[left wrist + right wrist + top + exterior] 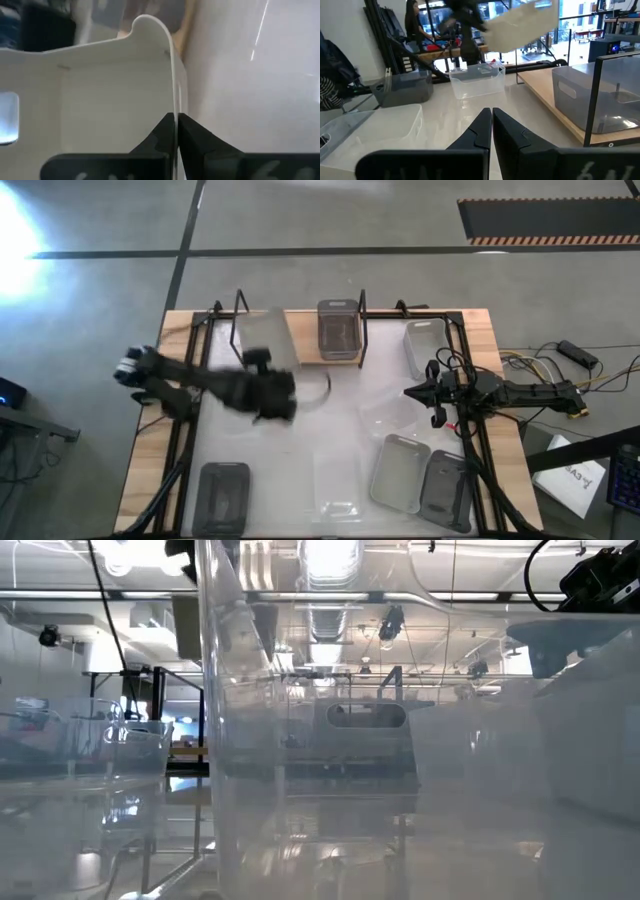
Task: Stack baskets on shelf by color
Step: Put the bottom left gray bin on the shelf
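Observation:
My left gripper (pixel 260 360) is shut on a translucent white basket (pixel 266 335), which hangs in the air over the left end of the shelf (pixel 305 352); the right wrist view shows this basket (pixel 525 22) tilted and blurred. A dark grey basket (pixel 338 330) stands on the shelf's right end. A light grey basket (pixel 425 345) sits by the far right. My right gripper (pixel 410 392) is shut and holds nothing, hovering over the table's right half. My left gripper (pixel 176 120) pinches the white basket's side wall (pixel 173 100) near a rounded corner, one finger inside the basket and one outside. The basket is lifted clear of table and shelf and sits tilted in the hold.
On the near table stand a dark grey basket (pixel 222 495), a translucent one (pixel 338 480), a light grey one (pixel 400 470) and another dark grey one (pixel 447 490). A further translucent basket (pixel 395 415) lies near my right gripper. Upright shelf rods (pixel 361 320) flank the dark basket. A person (pixel 415 25) stands beyond the table.

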Controlling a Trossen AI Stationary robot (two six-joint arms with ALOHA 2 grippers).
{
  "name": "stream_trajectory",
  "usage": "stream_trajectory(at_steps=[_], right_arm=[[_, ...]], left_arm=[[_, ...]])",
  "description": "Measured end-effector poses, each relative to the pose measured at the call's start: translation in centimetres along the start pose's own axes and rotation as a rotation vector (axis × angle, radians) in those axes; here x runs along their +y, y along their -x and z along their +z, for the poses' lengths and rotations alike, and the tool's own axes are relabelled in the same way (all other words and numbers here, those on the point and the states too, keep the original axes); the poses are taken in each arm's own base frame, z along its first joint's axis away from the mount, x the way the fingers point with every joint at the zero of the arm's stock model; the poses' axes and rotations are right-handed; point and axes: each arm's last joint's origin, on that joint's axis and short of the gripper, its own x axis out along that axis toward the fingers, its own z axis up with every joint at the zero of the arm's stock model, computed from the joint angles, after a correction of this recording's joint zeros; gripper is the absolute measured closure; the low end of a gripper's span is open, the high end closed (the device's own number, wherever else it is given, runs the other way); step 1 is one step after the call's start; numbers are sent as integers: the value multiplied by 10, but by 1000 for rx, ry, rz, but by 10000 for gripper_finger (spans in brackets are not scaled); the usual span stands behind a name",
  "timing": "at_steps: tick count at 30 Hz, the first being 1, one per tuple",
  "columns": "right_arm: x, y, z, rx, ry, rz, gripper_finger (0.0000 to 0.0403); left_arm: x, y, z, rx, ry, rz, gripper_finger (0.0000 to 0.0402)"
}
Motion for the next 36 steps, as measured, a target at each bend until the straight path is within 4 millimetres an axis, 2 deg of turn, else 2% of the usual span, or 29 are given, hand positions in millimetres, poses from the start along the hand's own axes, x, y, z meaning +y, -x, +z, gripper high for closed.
stream_trajectory(at_steps=[3,7,10,15,28,36], right_arm=[[0,0,0,0,0,0,394],[0,0,0,0,0,0,394],[0,0,0,0,0,0,394],[0,0,0,0,0,0,394],[0,0,0,1,0,0,394],[0,0,0,1,0,0,394]], left_arm=[[30,-35,-9,-32,-4,-74,401],[52,-73,-18,-168,-59,-160,401],[58,-95,-26,-186,-78,-158,401],[61,-122,-35,-122,-97,-136,401],[50,-166,-19,-87,-176,-177,401],[52,-167,-12,-117,-185,-148,401]])
